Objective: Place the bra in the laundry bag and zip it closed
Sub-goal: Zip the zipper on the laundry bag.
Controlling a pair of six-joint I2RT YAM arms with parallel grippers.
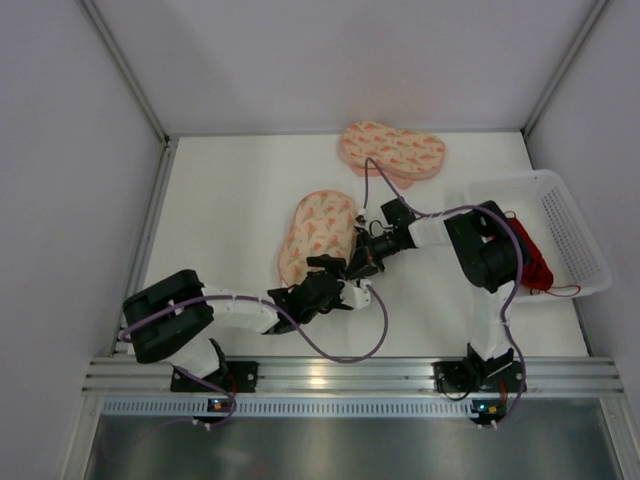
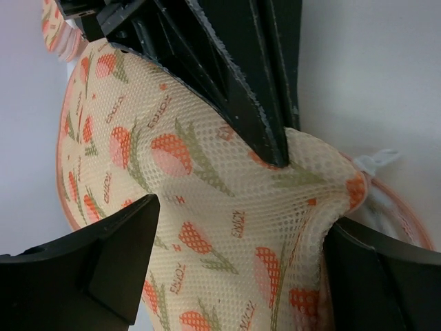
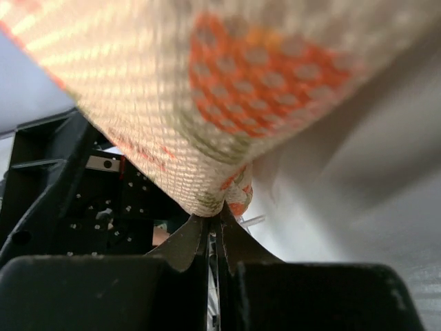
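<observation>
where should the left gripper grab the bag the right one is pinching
Grip the raised mesh fold of the bag, right beside the shut right gripper's pinch, coming from the near side. The rest of the bag seems to lie flat, but the pinch tents the fabric into a ridge. The open left gripper straddles that ridge, so closing there should catch it.

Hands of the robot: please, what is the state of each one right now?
Left hand: open, straddling the laundry bag.
Right hand: closed, pinching the laundry bag's fabric.
</observation>
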